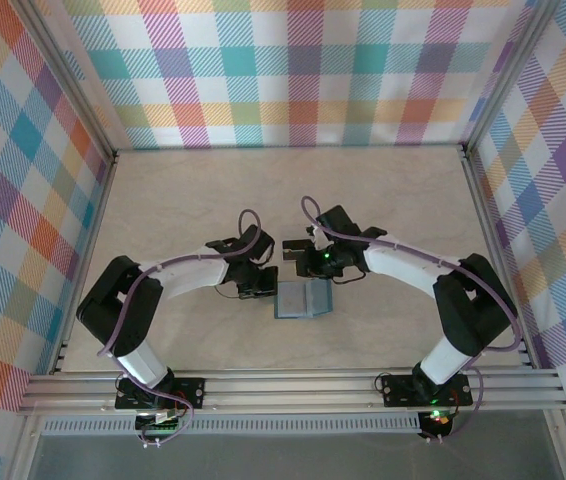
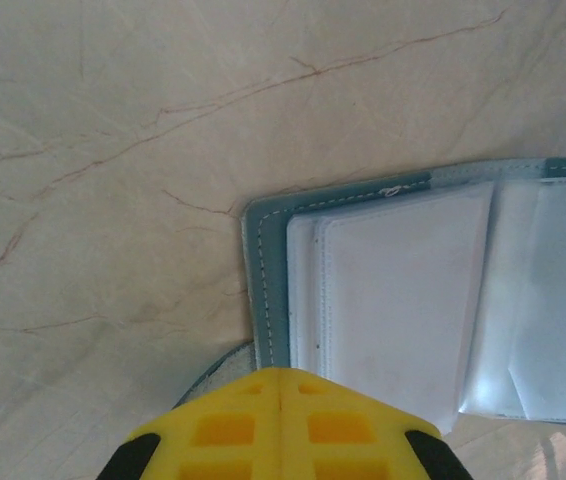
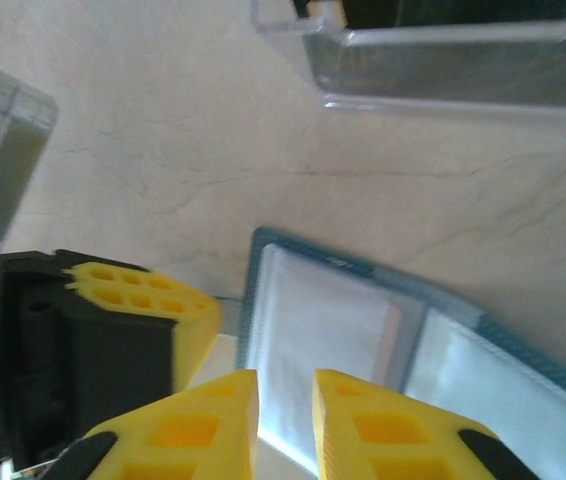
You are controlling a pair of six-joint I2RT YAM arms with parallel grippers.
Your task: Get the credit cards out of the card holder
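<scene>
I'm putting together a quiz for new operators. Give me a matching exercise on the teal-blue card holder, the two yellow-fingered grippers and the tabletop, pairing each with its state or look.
Things:
1. teal-blue bifold card holder
2. left gripper
3. right gripper
4. pale stone-look tabletop

States:
A. yellow fingertips a narrow gap apart
B. thin reddish veins run across it
C. lying open, inside facing up
D. yellow fingertips pressed together

Pairs: 1-C, 2-D, 3-A, 4-B
</scene>
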